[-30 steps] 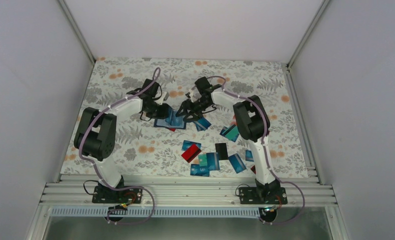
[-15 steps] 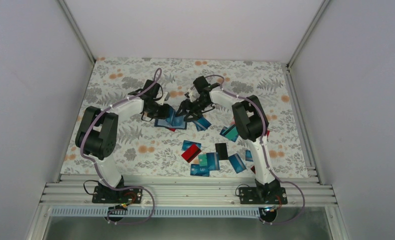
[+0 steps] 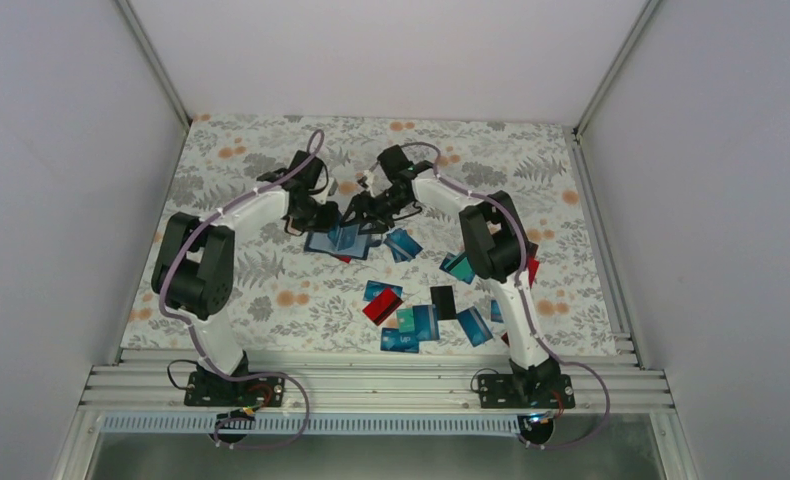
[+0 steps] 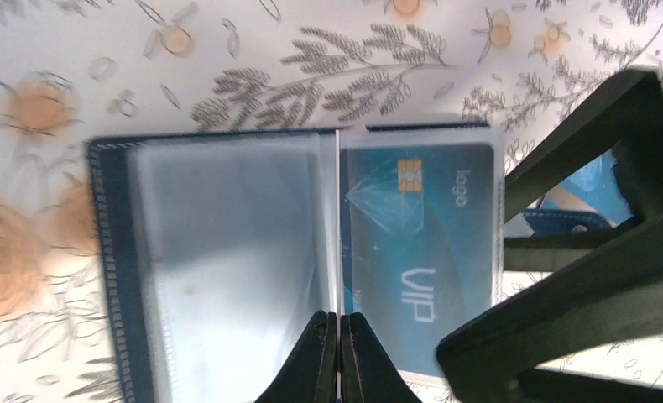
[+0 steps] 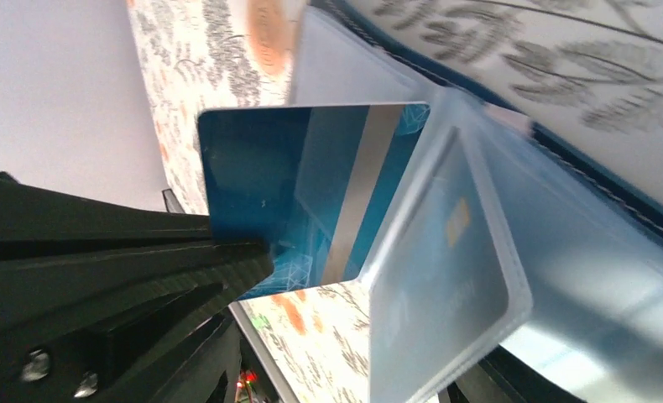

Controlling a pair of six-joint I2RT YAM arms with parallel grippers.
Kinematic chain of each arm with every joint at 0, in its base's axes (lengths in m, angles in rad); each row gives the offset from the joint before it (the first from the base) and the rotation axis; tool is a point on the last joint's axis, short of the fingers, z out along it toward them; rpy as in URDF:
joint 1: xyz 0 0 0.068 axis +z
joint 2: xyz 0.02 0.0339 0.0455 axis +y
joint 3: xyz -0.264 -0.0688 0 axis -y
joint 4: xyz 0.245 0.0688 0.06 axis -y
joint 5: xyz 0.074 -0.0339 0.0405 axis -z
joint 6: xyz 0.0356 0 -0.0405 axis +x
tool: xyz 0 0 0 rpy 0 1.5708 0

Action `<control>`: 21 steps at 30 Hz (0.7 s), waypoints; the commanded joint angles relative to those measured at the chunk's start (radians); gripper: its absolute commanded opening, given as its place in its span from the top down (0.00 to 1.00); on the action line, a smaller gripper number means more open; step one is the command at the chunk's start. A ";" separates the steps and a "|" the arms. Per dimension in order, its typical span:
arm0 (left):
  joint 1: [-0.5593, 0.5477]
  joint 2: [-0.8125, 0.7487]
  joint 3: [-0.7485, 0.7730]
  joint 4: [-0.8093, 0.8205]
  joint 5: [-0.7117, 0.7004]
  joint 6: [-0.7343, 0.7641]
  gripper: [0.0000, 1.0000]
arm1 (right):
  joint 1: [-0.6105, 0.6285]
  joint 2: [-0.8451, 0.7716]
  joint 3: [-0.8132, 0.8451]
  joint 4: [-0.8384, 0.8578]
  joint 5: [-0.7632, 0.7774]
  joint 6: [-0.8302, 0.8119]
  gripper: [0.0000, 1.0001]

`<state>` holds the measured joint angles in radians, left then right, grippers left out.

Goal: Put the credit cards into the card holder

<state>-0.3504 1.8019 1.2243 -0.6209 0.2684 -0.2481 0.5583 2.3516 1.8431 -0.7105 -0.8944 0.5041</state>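
Right tool (image 3: 356, 213), glossy card (image 5: 311, 193) nearer clear sleeves (image 4: 236, 235)

Enclosed work cell: patterned table between plain pale walls.

Table covering (image 3: 271, 290): white cloth printed with grey leaf sprays and small orange blossoms, laid flat over the whole surface; the print is seen close up in the left wrist view (image 4: 311, 67). Back wall (image 3: 371, 50), left wall (image 3: 51, 200) and right wall (image 3: 711, 200): smooth, unmarked, pale grey-lilac panels. Corner posts: silver aluminium, left (image 3: 156, 65) and right (image 3: 611, 65), slanting down to the far corners of the table. Side rail (image 3: 596, 240): aluminium, along the table's right edge. Near edge: band of slotted aluminium rails (image 3: 371, 385), then a pale ribbed strip (image 3: 371, 423), then dull grey sheet metal (image 3: 371, 458). Light: even and diffuse, shadows soft.
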 commanded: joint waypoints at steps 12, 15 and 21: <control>0.056 -0.194 0.137 -0.308 -0.244 -0.103 0.98 | 0.092 0.160 0.237 -0.011 -0.101 0.033 0.42; 0.068 -0.235 0.097 -0.300 -0.232 -0.095 0.98 | 0.099 0.193 0.277 0.005 -0.114 0.062 0.41; 0.086 -0.275 0.021 -0.205 -0.060 -0.048 0.98 | 0.098 0.184 0.289 0.022 -0.111 0.082 0.39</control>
<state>-0.2756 1.5574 1.2942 -0.8909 0.0784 -0.3252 0.6506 2.5511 2.0995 -0.7013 -0.9951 0.5602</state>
